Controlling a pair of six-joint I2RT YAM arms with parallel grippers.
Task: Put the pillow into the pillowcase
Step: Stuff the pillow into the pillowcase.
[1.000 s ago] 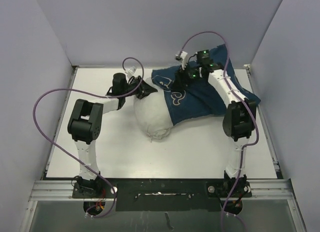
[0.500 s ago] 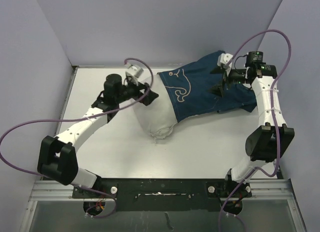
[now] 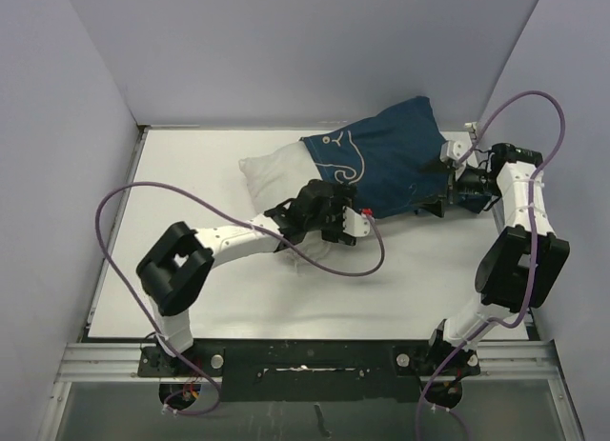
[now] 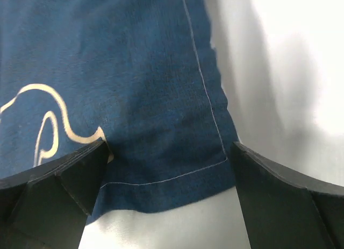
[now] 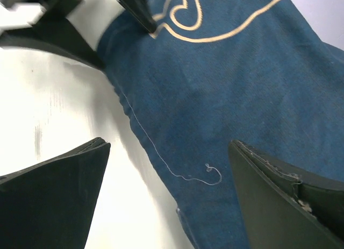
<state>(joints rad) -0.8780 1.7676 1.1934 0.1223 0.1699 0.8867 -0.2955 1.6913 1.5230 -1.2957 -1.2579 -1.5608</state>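
Left arm (image 3: 238, 241), right arm (image 3: 524, 189) swung beside pillowcase (image 3: 386, 160) | jaws wide, empty | loose thread (image 5: 185, 177): right wrist only

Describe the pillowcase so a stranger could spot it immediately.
Look at the white table, toward its far right. There lies the pillowcase, a navy-blue fabric sack with cream outline drawings, partly pulled over the plain white pillow. It is the only dark, patterned cloth there.

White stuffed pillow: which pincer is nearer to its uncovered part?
Left. Left pincer: beside the pillow, at the navy fabric pillowcase's hem. Right pincer: at the pillowcase's opposite end.
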